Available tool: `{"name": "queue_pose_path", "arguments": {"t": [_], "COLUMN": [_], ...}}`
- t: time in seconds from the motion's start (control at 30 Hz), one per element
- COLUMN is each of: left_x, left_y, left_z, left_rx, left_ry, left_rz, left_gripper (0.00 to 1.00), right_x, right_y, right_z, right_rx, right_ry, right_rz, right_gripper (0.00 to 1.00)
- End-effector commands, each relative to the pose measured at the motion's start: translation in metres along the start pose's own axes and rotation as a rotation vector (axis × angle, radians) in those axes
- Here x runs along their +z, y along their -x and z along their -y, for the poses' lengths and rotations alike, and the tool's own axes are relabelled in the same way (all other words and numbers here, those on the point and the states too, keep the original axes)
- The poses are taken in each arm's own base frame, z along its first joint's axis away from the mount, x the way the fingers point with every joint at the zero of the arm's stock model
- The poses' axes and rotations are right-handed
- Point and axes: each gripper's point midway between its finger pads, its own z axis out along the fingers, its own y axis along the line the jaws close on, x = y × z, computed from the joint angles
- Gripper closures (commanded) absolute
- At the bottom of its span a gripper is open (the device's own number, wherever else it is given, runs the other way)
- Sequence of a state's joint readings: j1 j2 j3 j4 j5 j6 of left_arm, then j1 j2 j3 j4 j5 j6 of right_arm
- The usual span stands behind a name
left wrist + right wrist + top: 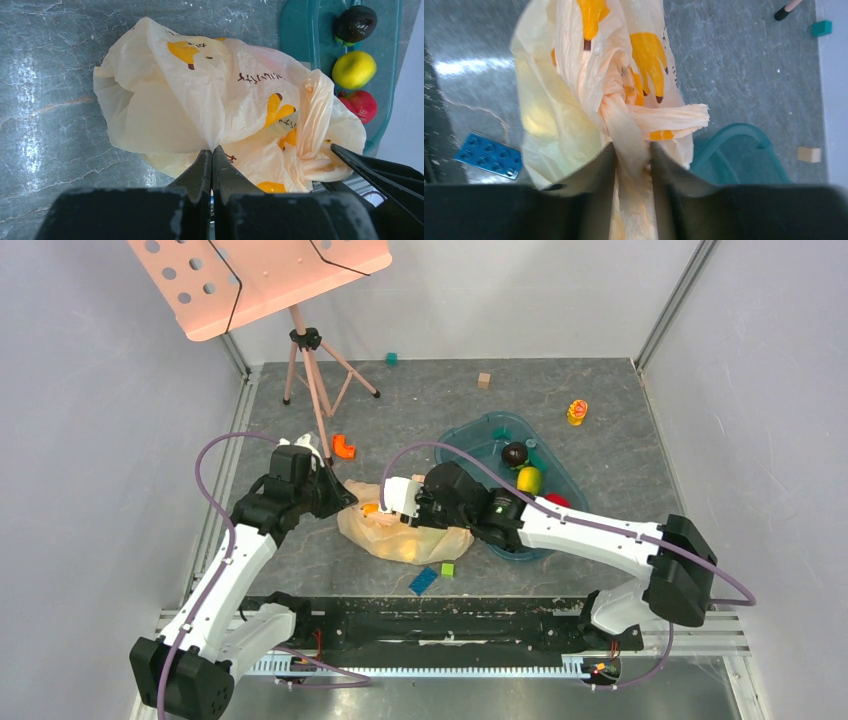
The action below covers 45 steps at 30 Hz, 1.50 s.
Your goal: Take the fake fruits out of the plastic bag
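Observation:
The cream plastic bag with printed yellow bananas lies crumpled on the grey floor between both grippers. My left gripper is shut, pinching a fold of the bag at its fingertips. My right gripper is closing on the bag's twisted handle, with the bag bunched ahead of it. A yellow lemon and a red apple lie in the teal tray; both also show in the left wrist view, the lemon and the apple. What the bag holds is hidden.
The teal tray sits right of the bag with a dark plum in it. A blue brick and a green cube lie near the bag's front. A pink music stand on a tripod, an orange piece and small blocks stand behind.

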State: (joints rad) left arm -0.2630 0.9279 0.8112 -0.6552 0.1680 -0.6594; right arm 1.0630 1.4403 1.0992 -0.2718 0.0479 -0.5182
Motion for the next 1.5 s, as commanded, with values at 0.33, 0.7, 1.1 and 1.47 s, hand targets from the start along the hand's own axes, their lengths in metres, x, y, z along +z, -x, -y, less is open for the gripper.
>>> {"name": "queue_pose_path", "arguments": {"t": [0.33,0.7,1.1,1.47], "left_x": [0.002,0.003,0.001,-0.001], "left_y": [0.006,0.004,0.001,0.003], "left_z": [-0.005,-0.012,-0.017,-0.013], "left_rx": [0.053,0.062,0.072,0.1], "left_ry": [0.009,0.034,0.054,0.036], "left_rz": [0.036,0.031,0.032,0.029], "left_gripper": [0.98,0.98,0.98,0.84], "right_x": [-0.033,-0.07,-0.095,-0.105], "right_y": [0.002,-0.013,-0.06,-0.081], "right_z": [0.034,0.036,0.04,0.039], "right_rx": [0.395,1.042,1.316,1.398], "right_ry": [-0.24,-0.289,-0.446,-0.513], "right_rz": [0.21,0.592,0.681,0.686], "right_gripper": [1.0,1.0,1.0,1.0]}}
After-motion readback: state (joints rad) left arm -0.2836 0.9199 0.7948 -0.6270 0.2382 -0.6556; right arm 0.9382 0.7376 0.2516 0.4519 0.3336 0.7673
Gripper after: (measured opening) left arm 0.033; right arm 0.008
